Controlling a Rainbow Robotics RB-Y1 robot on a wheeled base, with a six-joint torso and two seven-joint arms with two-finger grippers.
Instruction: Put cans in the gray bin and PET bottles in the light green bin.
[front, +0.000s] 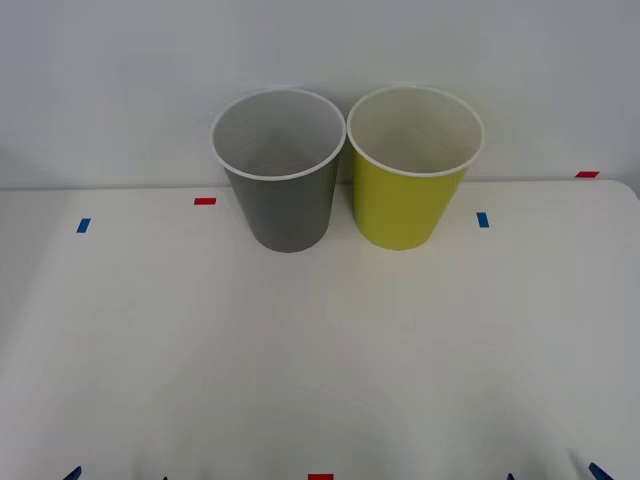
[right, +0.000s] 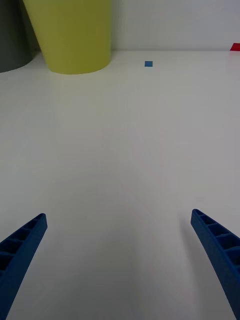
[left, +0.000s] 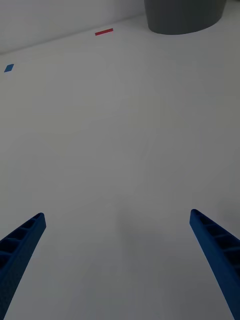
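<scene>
- Gray bin: upright at the far side of the white table, white rim, pale inside. No contents visible in the part of its interior that the front view shows.
- Light green bin: upright just to the right of the gray bin, rims nearly touching. Same tapered shape, white rim, pale inside; no contents visible in the part that shows.
- Tape marks on the table: red and blue to the left of the bins, blue and red to the right, red at the near edge.
- Left gripper: low over bare table at the near left, blue ribbed fingers spread wide, holding nothing; gray bin base ahead of it.
- Right gripper: low over bare table at the near right, fingers spread wide, holding nothing; light green bin base ahead, well apart.
</scene>
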